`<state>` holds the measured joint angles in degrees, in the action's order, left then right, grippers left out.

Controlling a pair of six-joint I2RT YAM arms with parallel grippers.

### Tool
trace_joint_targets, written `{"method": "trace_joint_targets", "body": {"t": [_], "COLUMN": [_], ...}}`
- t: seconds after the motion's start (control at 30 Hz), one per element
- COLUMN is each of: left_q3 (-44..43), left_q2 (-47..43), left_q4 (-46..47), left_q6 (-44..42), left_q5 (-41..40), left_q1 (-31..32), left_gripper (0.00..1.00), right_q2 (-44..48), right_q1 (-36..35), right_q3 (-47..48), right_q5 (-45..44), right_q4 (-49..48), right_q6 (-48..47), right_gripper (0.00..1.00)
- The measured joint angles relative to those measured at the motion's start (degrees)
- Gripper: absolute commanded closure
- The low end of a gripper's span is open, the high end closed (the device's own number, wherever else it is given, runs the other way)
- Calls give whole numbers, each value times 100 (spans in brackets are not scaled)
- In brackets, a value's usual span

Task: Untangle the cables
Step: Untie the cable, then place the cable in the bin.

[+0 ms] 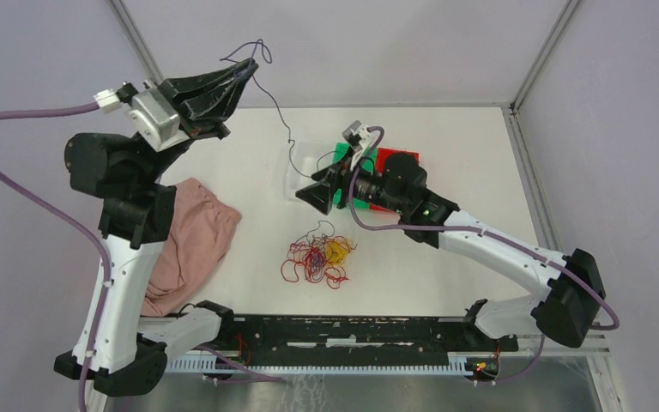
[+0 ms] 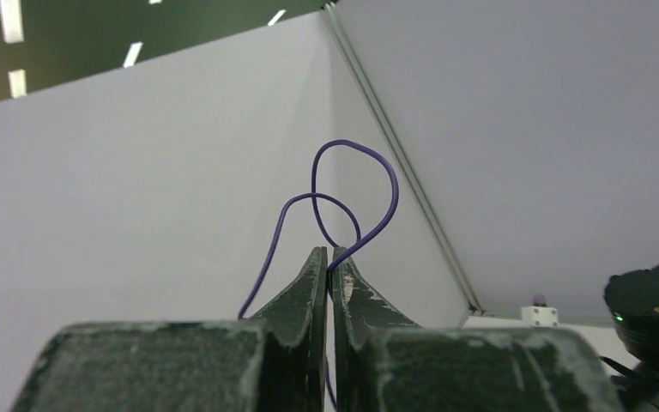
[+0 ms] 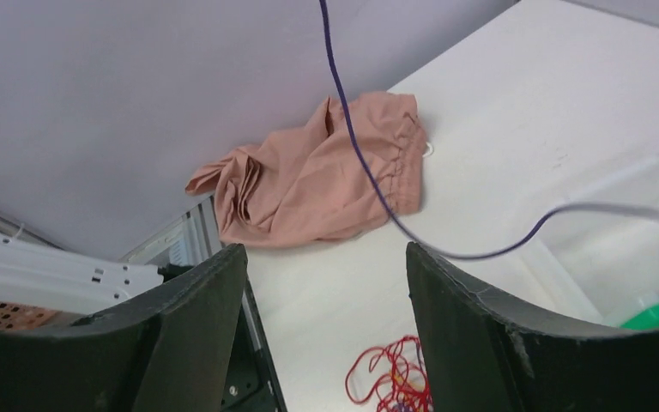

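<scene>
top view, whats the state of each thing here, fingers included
left fingers, shut on the purple wire, raised high
right fingers, open, holding nothing
cable pile, tangled heap on the table
purple wire, hanging from the left fingers, apart from the cable pile
pink cloth, crumpled on the table

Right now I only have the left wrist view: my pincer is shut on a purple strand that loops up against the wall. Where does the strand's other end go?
Observer: The purple strand hangs from the left pincer down beside the right pincer, above the table. It ends by the clear tray, apart from the tangle.
Operator: Is the other arm holding it?
Observer: No. The right pincer is open, and the strand passes beyond its fingers, ungripped.
Operator: What's in the tangle?
Observer: Red, yellow and dark strands in one pile, nearer the arm bases than the right pincer is.
</scene>
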<state>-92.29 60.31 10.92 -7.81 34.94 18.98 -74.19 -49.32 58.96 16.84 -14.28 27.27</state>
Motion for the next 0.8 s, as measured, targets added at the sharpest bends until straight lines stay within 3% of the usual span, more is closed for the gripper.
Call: {"method": "trace_joint_targets", "body": {"t": [0.23, 0.53, 0.8], "left_q3": [153, 557, 1027], "left_q2": [361, 369, 221], "left_q4": [-282, -490, -507], "left_q6": [369, 518, -496], "left_q5": [603, 796, 402], "left_q1": [0, 0, 0], "left_gripper": [92, 96, 97], "right_q2": [-1102, -1829, -1797], "right_q1": [-13, 2, 168], "right_q3": [984, 1198, 1108], "right_q5": [-352, -691, -682], "right_q4": [-15, -24, -48], "right_q6": [-28, 190, 317], "right_gripper": [28, 29, 29]}}
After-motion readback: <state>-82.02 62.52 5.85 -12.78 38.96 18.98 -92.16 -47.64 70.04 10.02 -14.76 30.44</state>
